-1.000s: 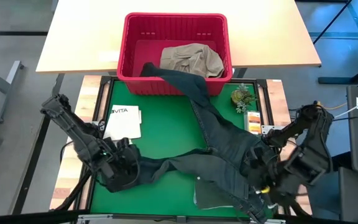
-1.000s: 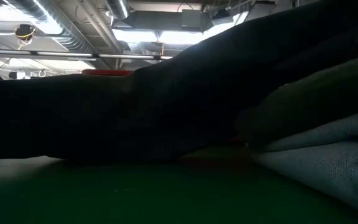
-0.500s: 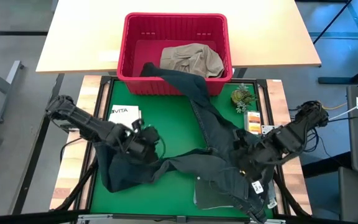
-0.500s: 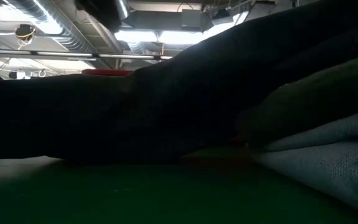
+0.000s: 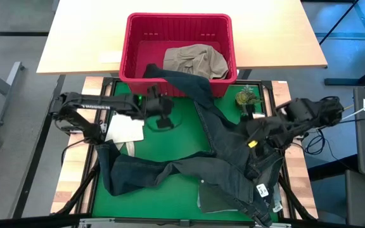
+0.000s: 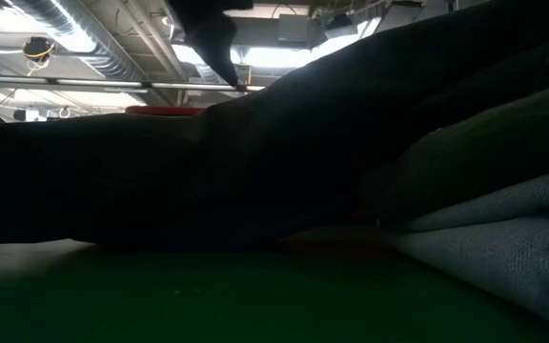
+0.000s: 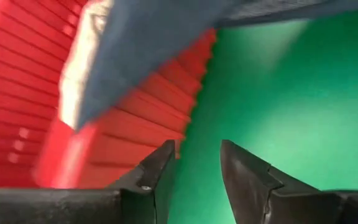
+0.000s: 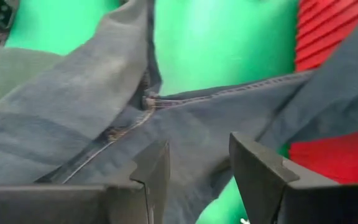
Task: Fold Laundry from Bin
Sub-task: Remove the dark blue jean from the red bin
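Nearest, at the mat's front edge, I log 1 pale grey folded cloth (image 5: 217,197), partly under the jeans (image 5: 230,149); in the low view this cloth and the dark denim fill the middle, leaving a strip of green mat (image 5: 182,136) in front and the ceiling above.

Item 2: jeans, dark denim, spread across the mat. 1 leg runs toward the front left corner, the waist lies front right, and the other leg stretches back and hangs over the bin's front rim.

Item 3: right gripper (image 5: 253,132), above the jeans near the mat's right edge. My wrist view shows its 2 fingers (image 8: 151,168) parted, nothing between them, denim below.

Item 4: left gripper (image 5: 163,115), over bare green mat just in front of the bin, fingers (image 7: 160,165) apart and empty. Open mat lies around it, between the white paper (image 5: 125,126) at the left edge and the jeans leg.

Item 5: small potted plant (image 5: 246,98), right rear of mat, beside the bin.

Item 6: red bin (image 5: 132,60), farthest, straddling the mat's rear edge and the wooden table (image 5: 81,38). 1 khaki garment (image 5: 195,60) lies inside, toward its right.
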You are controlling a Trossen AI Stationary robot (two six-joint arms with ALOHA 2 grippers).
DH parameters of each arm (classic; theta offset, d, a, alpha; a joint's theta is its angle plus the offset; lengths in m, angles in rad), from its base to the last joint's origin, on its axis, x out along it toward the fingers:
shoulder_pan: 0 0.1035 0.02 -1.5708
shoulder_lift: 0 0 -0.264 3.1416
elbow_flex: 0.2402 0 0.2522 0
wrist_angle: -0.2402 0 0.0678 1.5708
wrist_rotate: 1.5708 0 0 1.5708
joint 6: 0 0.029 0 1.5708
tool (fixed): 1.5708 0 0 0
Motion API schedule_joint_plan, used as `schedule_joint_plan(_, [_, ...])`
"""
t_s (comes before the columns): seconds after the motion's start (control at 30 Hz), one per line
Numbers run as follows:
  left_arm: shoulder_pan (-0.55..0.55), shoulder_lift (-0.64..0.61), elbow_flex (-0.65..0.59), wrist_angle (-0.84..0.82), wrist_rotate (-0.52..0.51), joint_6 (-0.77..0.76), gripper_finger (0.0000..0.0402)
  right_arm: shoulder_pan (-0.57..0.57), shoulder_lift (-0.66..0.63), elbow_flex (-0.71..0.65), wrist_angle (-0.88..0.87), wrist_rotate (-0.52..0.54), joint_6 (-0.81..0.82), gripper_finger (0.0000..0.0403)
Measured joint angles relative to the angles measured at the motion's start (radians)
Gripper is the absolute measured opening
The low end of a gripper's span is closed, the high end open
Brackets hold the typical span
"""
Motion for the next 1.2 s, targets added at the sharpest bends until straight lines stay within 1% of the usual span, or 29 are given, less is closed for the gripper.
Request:
schedule_joint_plan(0.1, [0.074,0.000,0.000,0.054,0.000,0.138,0.0124,-0.031,-0.025,-0.029,0.048,0.001,-0.030,0.0163])
schedule_joint_plan(0.17, [0.118,0.000,0.000,0.086,0.016,0.217,0.0124,-0.047,-0.066,-0.103,0.136,-0.003,-0.061,0.0163])
schedule_joint_plan(0.27, [0.175,0.000,0.000,0.122,0.060,0.304,0.0124,-0.071,-0.144,-0.266,0.280,-0.034,-0.078,0.0163])
schedule_joint_plan(0.43, [0.245,0.008,0.000,0.148,0.074,0.393,0.0124,-0.100,-0.286,-0.512,0.479,-0.044,-0.078,0.0163])
schedule_joint_plan(0.53, [0.281,0.028,0.000,0.149,0.081,0.438,0.0124,-0.119,-0.357,-0.627,0.561,-0.045,-0.071,0.0163])
schedule_joint_plan(0.63, [0.314,0.058,0.000,0.155,0.116,0.482,0.0124,-0.123,-0.409,-0.721,0.633,-0.044,-0.066,0.0163])
schedule_joint_plan(0.7, [0.321,0.076,0.000,0.184,0.114,0.483,0.0124,-0.122,-0.436,-0.768,0.677,-0.045,-0.066,0.0163])
schedule_joint_plan(0.83, [0.329,0.094,-0.001,0.244,0.090,0.488,0.0124,-0.120,-0.453,-0.828,0.691,-0.057,-0.063,0.0163])
schedule_joint_plan(0.9, [0.329,0.094,-0.002,0.289,0.102,0.507,0.0124,-0.120,-0.453,-0.849,0.690,-0.062,-0.048,0.0163])
schedule_joint_plan(0.97, [0.328,0.094,-0.002,0.322,0.107,0.511,0.0124,-0.120,-0.455,-0.871,0.728,-0.062,-0.043,0.0163])
schedule_joint_plan(1.1, [0.327,0.094,-0.002,0.343,0.115,0.516,0.0124,-0.120,-0.453,-0.914,0.787,-0.072,-0.043,0.0163])
schedule_joint_plan(1.2, [0.328,0.093,-0.002,0.348,0.152,0.515,0.0124,-0.120,-0.454,-0.932,0.815,-0.072,-0.043,0.0163])
